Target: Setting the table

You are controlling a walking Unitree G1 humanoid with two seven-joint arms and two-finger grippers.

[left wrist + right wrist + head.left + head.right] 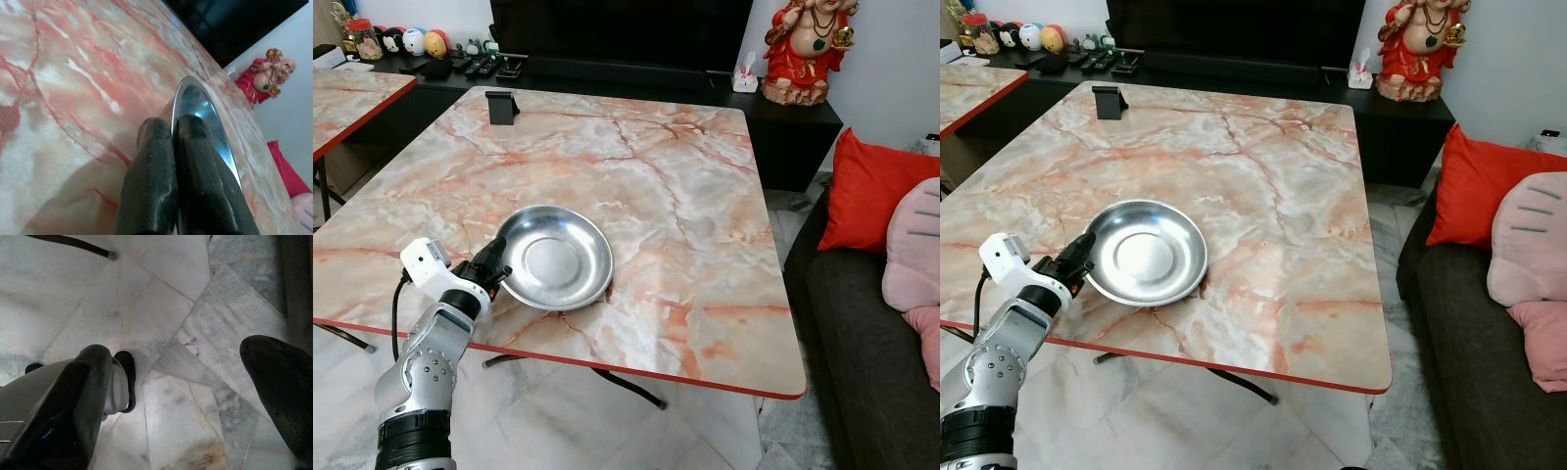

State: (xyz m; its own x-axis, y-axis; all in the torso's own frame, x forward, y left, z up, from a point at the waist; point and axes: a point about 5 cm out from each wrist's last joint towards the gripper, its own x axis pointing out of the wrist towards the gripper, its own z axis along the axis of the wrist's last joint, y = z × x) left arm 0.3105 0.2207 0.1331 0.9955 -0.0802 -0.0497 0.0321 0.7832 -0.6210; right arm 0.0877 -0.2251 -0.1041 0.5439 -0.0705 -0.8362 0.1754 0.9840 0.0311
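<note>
A round steel plate [556, 257] is held over the marble-patterned table [685, 186], near its front left edge. My left gripper [495, 264] is shut on the plate's left rim, its two black fingers [193, 147] pinching the thin metal edge [182, 105]. The plate does not rest flat on the tabletop. My right gripper [176, 377] hangs low beside me, open, with the pale marble floor [161, 293] between its fingers.
A small black stand [501, 106] sits at the table's far left corner. A second table [342, 98] is at the left. A dark sofa with red and pink cushions [876, 196] runs along the right. A red figurine [806, 49] stands on the dark TV cabinet behind.
</note>
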